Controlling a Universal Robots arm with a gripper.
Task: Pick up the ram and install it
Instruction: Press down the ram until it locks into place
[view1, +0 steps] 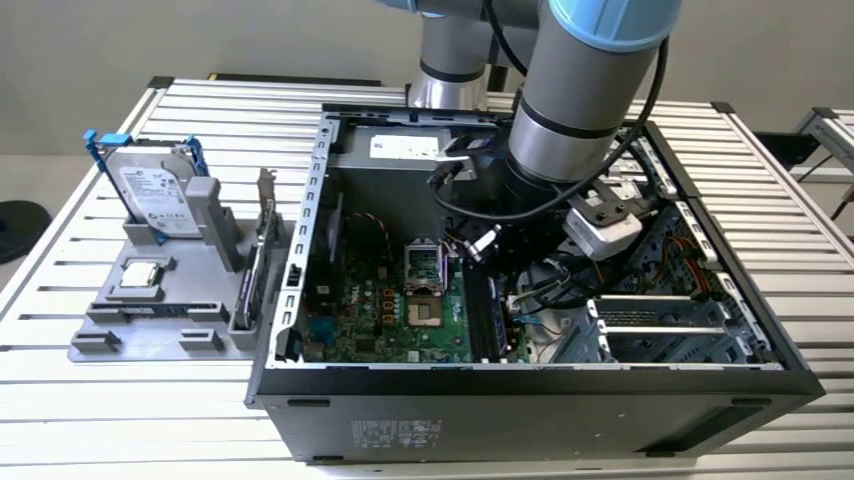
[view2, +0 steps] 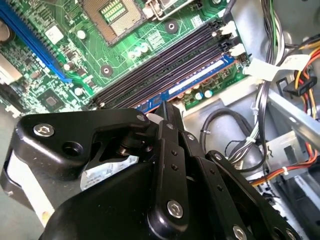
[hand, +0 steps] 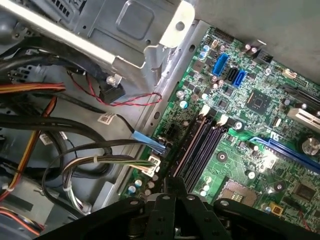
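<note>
The ram sits edge-down in the outermost memory slot of the motherboard, inside the open computer case on the bench. I see my tool low over the stick; I cannot tell whether it grips.

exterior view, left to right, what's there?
Hard drive → CPU → expansion card → case wall → CPU socket → ram in its slot → drive cage.
</note>
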